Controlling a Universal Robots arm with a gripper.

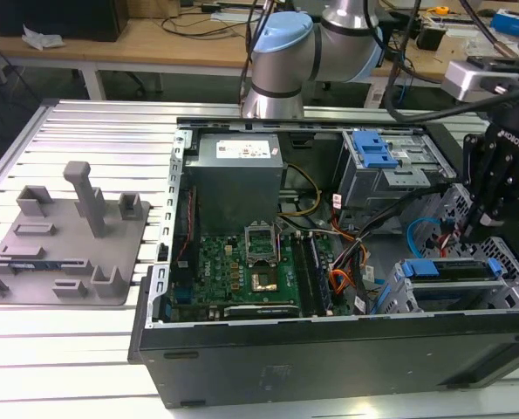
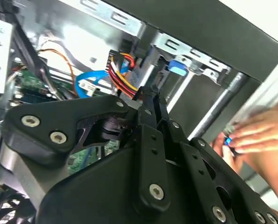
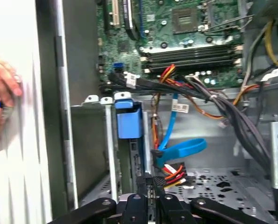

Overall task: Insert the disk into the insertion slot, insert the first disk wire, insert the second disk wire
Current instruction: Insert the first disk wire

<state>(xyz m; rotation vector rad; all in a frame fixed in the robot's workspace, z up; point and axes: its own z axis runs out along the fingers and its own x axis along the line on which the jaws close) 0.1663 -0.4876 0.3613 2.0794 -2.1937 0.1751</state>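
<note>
The disk (image 1: 455, 295), framed in its blue carrier (image 3: 128, 122), sits inside the insertion slot (image 1: 396, 295), the low grey cage at the case's front on the exterior view's right. My gripper (image 1: 479, 223) hangs just behind the disk. In both wrist views its fingers stand close together on the dark plug of the first disk wire (image 3: 174, 173), the red and orange strand bundle (image 2: 121, 74), right at the disk's rear edge. The second disk wire (image 3: 183, 149), a thin blue loop (image 1: 419, 229), is plugged in beside that bundle.
A person's hand (image 3: 1, 100) rests outside the case wall (image 2: 251, 137). The taller grey bay with a blue latch (image 1: 372, 153), the motherboard (image 1: 255, 271), the power supply (image 1: 237, 179) and thick black cable bundles (image 3: 232, 116) crowd the case. A grey fixture (image 1: 67, 236) lies outside the case.
</note>
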